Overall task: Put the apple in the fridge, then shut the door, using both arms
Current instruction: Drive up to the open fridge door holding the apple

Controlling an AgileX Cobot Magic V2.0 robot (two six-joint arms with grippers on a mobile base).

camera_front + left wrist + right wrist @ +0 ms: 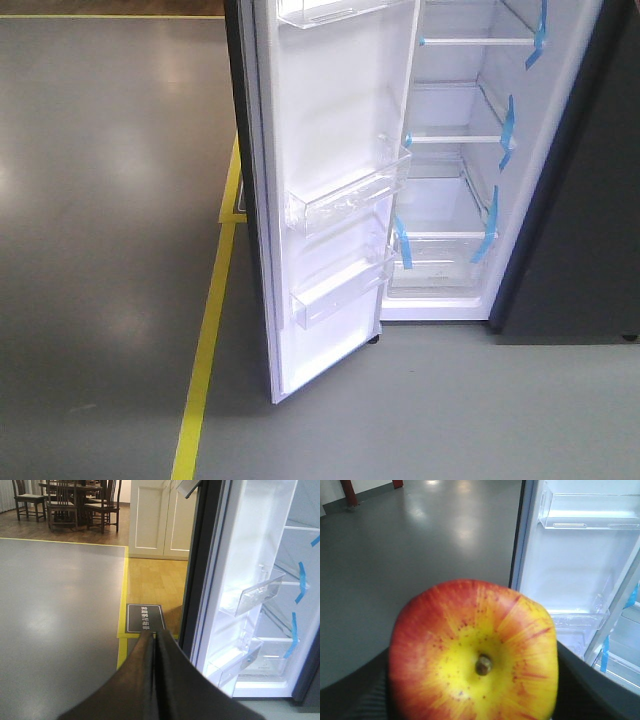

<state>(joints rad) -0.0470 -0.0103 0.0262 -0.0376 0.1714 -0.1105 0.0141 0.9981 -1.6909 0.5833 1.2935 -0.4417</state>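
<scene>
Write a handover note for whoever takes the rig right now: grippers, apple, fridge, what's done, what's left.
Left gripper: shut, holding nothing, well short of the door.
Right gripper: shut on the apple, stem end towards the wrist camera, in front of the open fridge.
Door: wide open.
Done: apple in hand, fridge open.
Left: set the apple on a shelf, release, close the door.

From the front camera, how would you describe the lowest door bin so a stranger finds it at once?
Find the tall open fridge, then its door, swung out leftward with the white inside showing. Of three clear plastic bins there, the lowest bin is nearest the floor, directly under the middle bin.
</scene>
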